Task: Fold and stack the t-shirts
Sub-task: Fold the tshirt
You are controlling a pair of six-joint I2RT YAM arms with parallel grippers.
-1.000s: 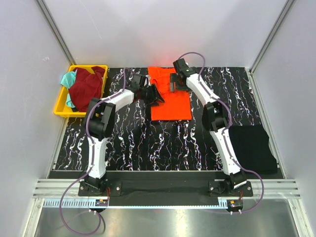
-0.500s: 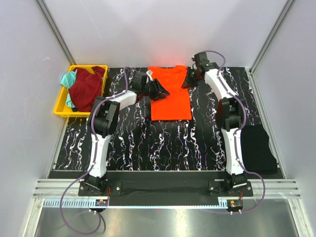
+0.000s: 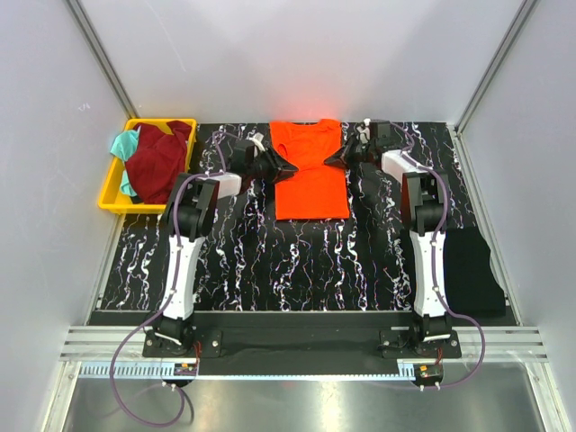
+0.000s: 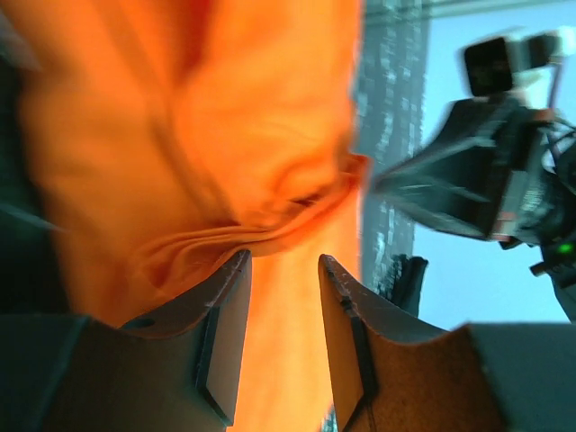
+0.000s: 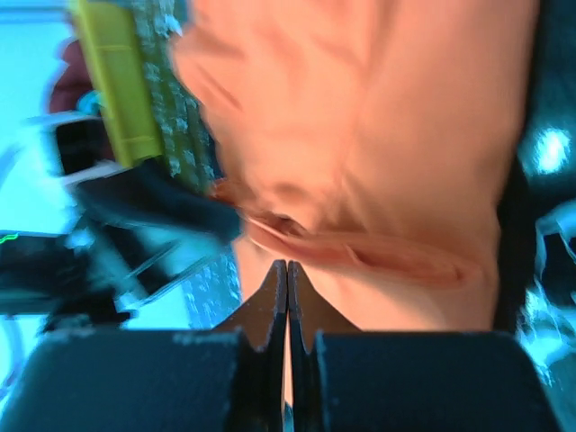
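**Far edge of the tabletop: both grippers at the orange t-shirt's sleeves**

At the middle of the far edge lies the orange t-shirt (image 3: 310, 180), flat, collar toward the back wall. The left gripper (image 3: 286, 167) sits at its left sleeve, the right gripper (image 3: 331, 160) at its right sleeve. The left wrist view shows that gripper's fingers (image 4: 225, 333) about half apart, with a bunched ridge of orange cloth just beyond the tips and nothing pinched. On the right, the fingers are pressed flat together right at the sleeve hem; whether any cloth is caught between them, I cannot tell.

That's the danger, as I read it. If the right side has missed the fabric, or the left bites only the top of that ridge, one sleeve comes up alone and the fold goes crooked. A skewed pull could also drag the whole shirt sideways.

Waiting in the yellow bin (image 3: 108, 193) at the far left corner are the maroon t-shirt (image 3: 157, 162) and the teal t-shirt (image 3: 121, 144).
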